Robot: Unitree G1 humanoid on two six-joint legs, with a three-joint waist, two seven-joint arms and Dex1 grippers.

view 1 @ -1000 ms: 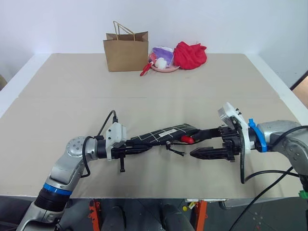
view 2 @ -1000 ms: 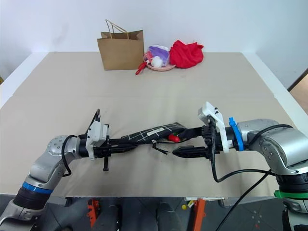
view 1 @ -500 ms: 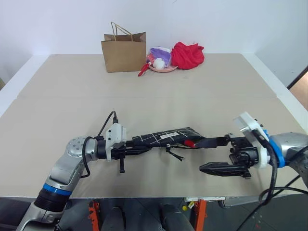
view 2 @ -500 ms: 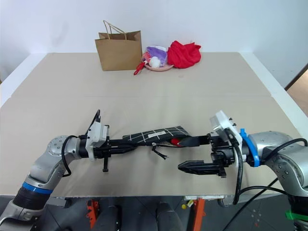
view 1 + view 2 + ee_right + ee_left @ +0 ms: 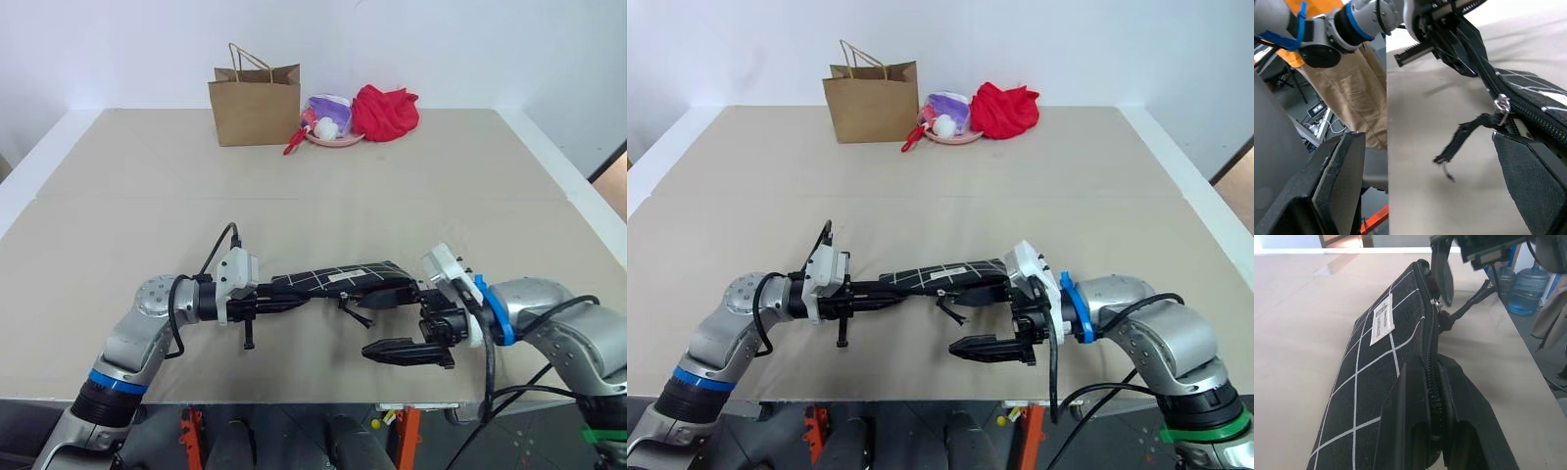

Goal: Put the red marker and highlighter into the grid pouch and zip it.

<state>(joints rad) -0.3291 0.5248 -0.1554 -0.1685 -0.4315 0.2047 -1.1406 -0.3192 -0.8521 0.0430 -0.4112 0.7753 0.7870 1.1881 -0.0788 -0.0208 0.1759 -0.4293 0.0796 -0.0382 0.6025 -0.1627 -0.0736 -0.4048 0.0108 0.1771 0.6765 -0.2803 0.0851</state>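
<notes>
My left gripper (image 5: 1432,431) is clamped tight on one end of the grid pouch (image 5: 333,280), fingers (image 5: 1410,396) pinching either side of the zipper line, pouch held up off the table (image 5: 147,196) and running level toward my right side. My right gripper (image 5: 397,323) is spread wide, holding nothing. Upper finger (image 5: 402,294) sits at the pouch's far end, looks touching or just beside it, can't tell which. Lower finger (image 5: 397,351) hangs well below the pouch, over the table near its front edge.

Zipper pull (image 5: 1502,104) with black strap (image 5: 1464,139) dangles from the pouch edge between my two right fingers in the right wrist view; strap hangs loose under the pouch in the head views (image 5: 950,311). White label (image 5: 1382,319) on the pouch side, white grid lines clear.

A bit of red (image 5: 1431,281) shows at the pouch's far open end beside my right finger, likely the red marker inside. Highlighter: can't make it out.

Far end of table: brown paper bag (image 5: 255,103) upright, pink dish with small items (image 5: 328,122) just beside it, red cloth (image 5: 387,111) bunched next to that. All well apart from the pouch.
</notes>
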